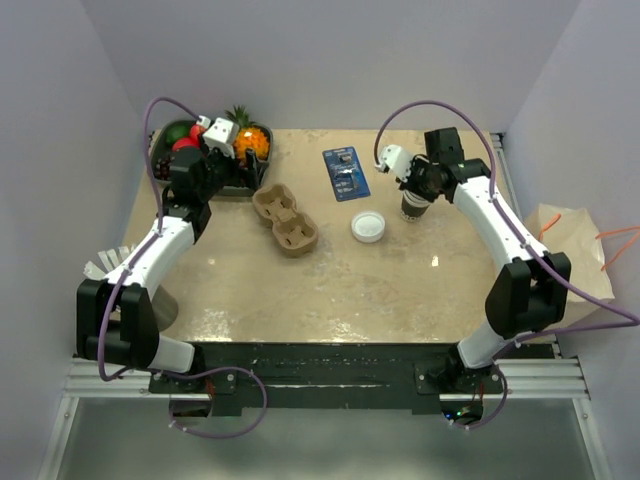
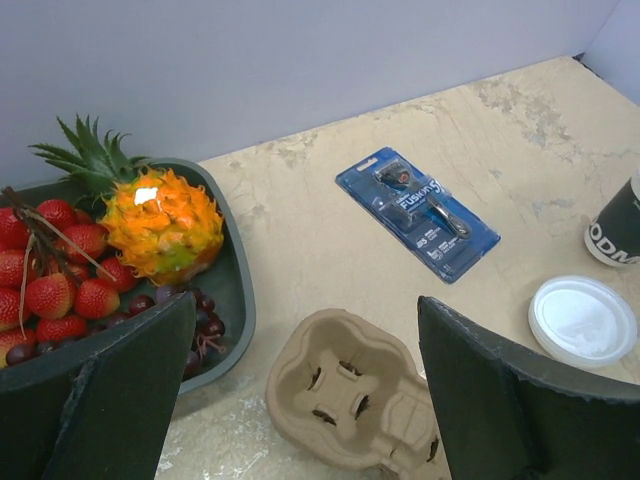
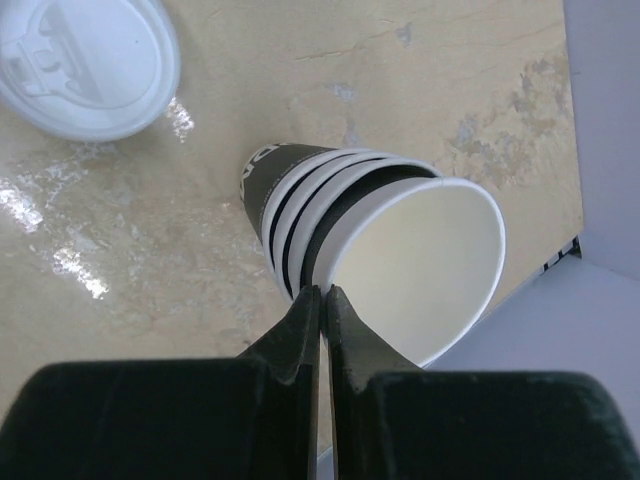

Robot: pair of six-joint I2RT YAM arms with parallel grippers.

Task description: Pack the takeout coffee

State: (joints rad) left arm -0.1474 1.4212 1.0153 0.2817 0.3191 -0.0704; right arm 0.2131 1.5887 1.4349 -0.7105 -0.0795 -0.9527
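Sits at the far right of the worktop as the top cup of a nested stack of dark paper cups with pale rims, mouth open, no lid on. Lies apart from its white lid, which rests flat on the worktop just left of the stack, between it and the pulp carrier. Right fingers closed to a hairline, tips right at the rims on one side of the stack; cannot tell whether a paper wall is nipped between them. Left fingers spread wide, holding nothing, hanging above the carrier beside the fruit tray.

Looks empty, so probably very light and easy to tip or drag. Thin wall, soft under a squeeze, with the rolled rim as the stiffest part. Likely to cling to the cup below, so may bring the whole stack up with it. Best taken by the rim, one finger inside and one outside, or lightly around the upper wall. Lid thin, smooth and springy, flat on the surface and hard to get under; better pinched at its raised edge
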